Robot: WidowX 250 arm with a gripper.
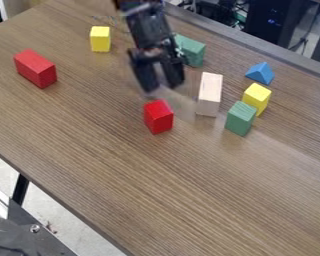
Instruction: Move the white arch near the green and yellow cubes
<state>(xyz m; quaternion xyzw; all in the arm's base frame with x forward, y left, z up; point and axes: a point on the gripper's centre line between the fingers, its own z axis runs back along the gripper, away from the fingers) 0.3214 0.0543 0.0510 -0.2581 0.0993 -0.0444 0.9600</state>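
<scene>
The gripper [164, 87], upper centre of the frame, hangs parted and empty; the arch [209, 94] lies just to its right, long axis running nearly top to bottom.

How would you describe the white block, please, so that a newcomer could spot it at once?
On the brown table, look just right of the black gripper as the camera sees it. The white block lies between a red block and a green one. It is pale and clearly longer than either, while those neighbours are stubby and strongly coloured.
</scene>
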